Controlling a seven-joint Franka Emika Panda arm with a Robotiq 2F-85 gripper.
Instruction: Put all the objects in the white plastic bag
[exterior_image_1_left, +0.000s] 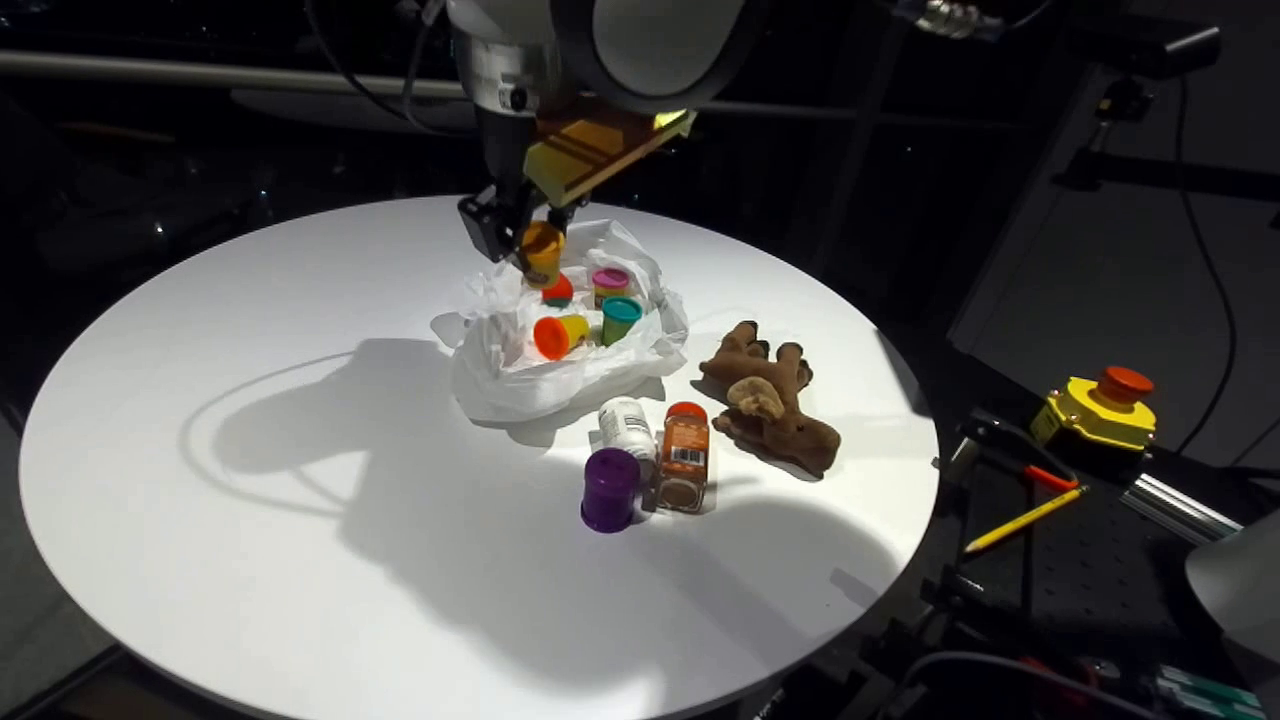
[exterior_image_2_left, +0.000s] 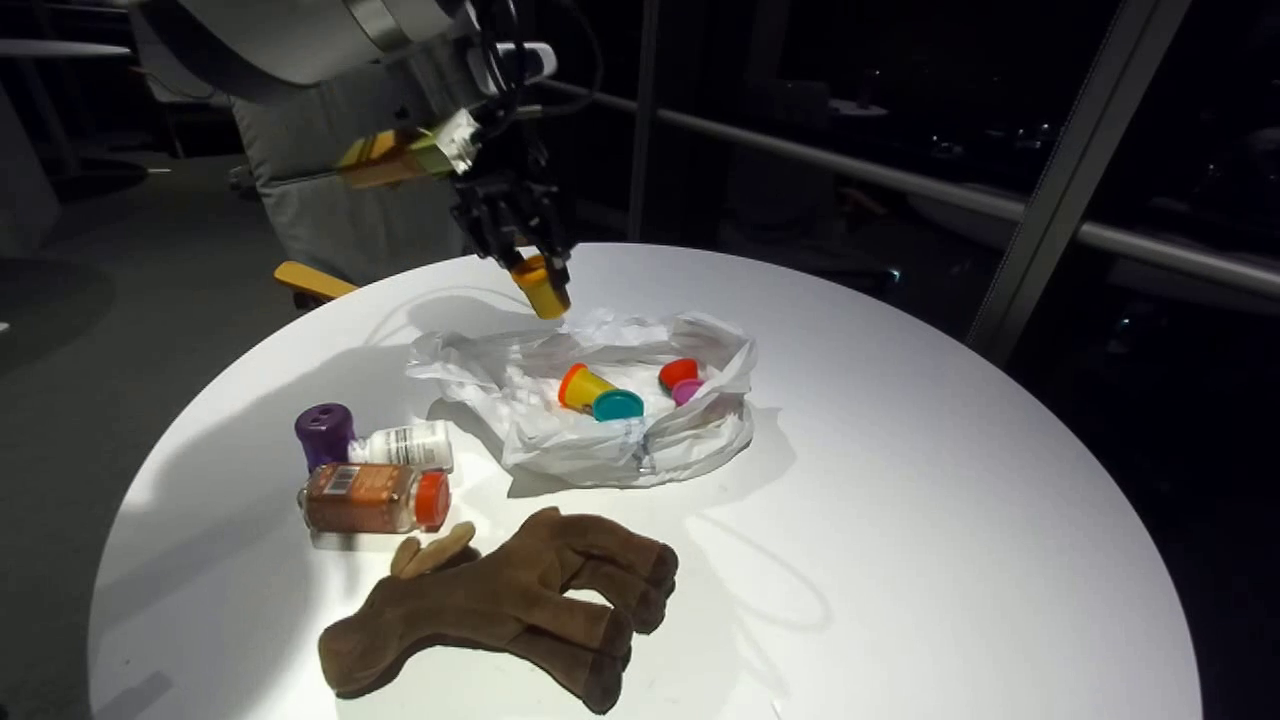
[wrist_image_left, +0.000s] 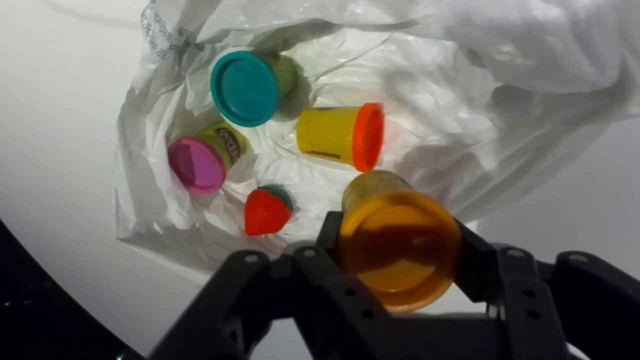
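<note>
Round white table (exterior_image_1_left: 230, 590), cluttered. I've got the gripper (wrist_image_left: 397, 248) squeezed snug around an orange tub (wrist_image_left: 400, 237), at the 5 o'clock side of the white plastic bag (wrist_image_left: 540, 55) in wrist view; releasing this off-centre could bounce it outside.

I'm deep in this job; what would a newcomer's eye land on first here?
Most likely the yellow-orange tub, gripped between the fingers near the rim of the white plastic bag. Next, perhaps, the brown plush animal lying on the white table outside the bag, in both exterior views. The red strawberry inside the bag also stands out in the wrist view.
</note>
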